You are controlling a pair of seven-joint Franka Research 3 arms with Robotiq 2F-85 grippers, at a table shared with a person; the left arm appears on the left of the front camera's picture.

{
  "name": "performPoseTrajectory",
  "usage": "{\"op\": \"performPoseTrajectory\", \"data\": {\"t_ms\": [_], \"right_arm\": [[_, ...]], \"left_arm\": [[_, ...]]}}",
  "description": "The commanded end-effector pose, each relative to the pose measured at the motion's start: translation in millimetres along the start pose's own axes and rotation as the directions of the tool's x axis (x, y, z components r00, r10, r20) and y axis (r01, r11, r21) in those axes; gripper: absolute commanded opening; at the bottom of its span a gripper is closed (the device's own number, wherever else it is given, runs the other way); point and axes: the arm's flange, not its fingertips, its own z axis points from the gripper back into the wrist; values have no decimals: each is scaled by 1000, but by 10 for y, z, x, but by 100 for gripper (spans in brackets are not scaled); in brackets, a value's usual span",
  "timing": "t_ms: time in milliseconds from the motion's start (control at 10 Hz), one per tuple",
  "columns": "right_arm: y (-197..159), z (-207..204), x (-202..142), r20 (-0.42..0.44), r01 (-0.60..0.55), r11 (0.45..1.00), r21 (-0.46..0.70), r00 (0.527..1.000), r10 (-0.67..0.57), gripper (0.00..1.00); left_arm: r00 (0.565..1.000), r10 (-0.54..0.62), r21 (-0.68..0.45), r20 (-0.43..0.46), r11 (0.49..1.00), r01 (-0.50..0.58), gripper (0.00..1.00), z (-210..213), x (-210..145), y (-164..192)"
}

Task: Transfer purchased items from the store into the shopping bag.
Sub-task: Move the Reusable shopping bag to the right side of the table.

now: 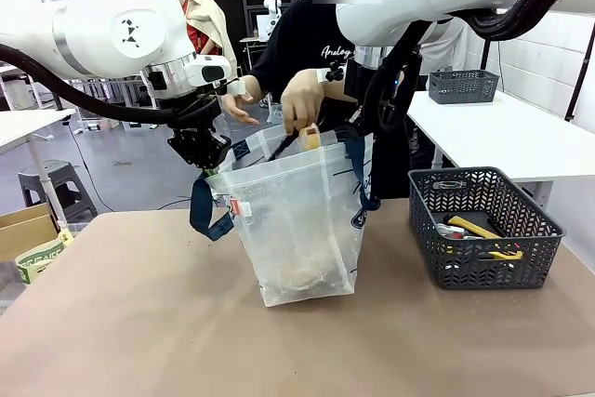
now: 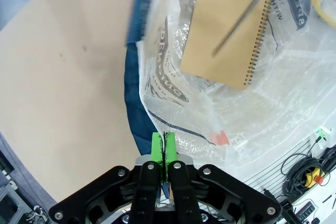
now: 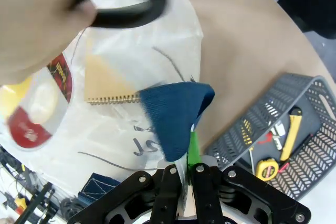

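Translucent shopping bag (image 1: pixel 297 220), clamped at its top by left tool (image 2: pixel 164 153) and right tool (image 3: pixel 191 156), holds a brown spiral notebook (image 2: pixel 210 24).

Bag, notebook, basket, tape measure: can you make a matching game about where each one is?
1 bag
2 notebook
3 basket
4 tape measure

A in the basket
B in the bag
C on the table, right of the bag
D held by left pincer and right pincer

Pairs: 1-D, 2-B, 3-C, 4-A
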Motion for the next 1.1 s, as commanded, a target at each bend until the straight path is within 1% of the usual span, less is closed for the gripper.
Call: {"op": "performPoseTrajectory", "data": {"t_ms": [0, 1000], "right_arm": [[-11, 9, -7, 1, 6, 1000, -1, 1000, -6, 0], [-11, 9, -7, 1, 6, 1000, -1, 1000, -6, 0]], "left_arm": [[1000, 11, 6, -1, 1000, -11, 0, 2, -5, 5], [1000, 11, 6, -1, 1000, -11, 0, 2, -5, 5]]}}
